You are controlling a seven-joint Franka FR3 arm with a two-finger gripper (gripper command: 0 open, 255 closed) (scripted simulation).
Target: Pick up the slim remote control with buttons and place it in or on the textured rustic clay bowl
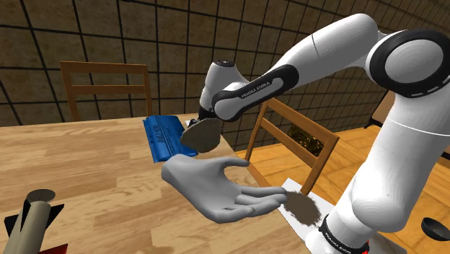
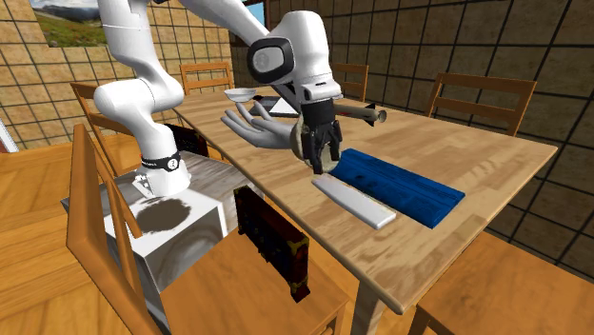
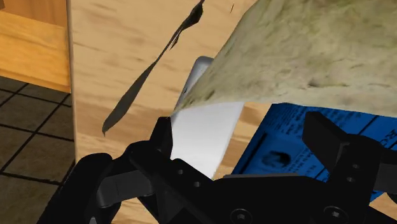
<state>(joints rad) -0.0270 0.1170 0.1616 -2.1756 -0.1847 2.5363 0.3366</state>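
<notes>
A long pale wooden desk (image 2: 476,143) stands in a room with dark brown walls (image 1: 144,32) ruled into squares and a warm orange wooden floor (image 2: 38,238). Wooden chairs (image 2: 485,100) are drawn up around the desk, and a framed landscape picture (image 2: 67,24) hangs high on the wall. The arm's stand (image 2: 181,233), a box with a grey marbled skin, sits just beside the desk's long edge.

The slim white remote (image 2: 354,202) lies flat on the desk near that edge, alongside a flat blue book-like thing (image 2: 405,188). The claw (image 2: 322,157) hangs over the end of the remote nearer the arm with its fingers spread. In the wrist view the remote (image 3: 203,137) lies just inside one finger (image 3: 162,137), with no sign of a clasp.

The rough, greenish-brown clay bowl (image 1: 203,135) is right by the claw, between the blue thing and a grey model of an open hand (image 1: 216,189). In the wrist view the bowl (image 3: 305,57) covers the far part of the remote.
</notes>
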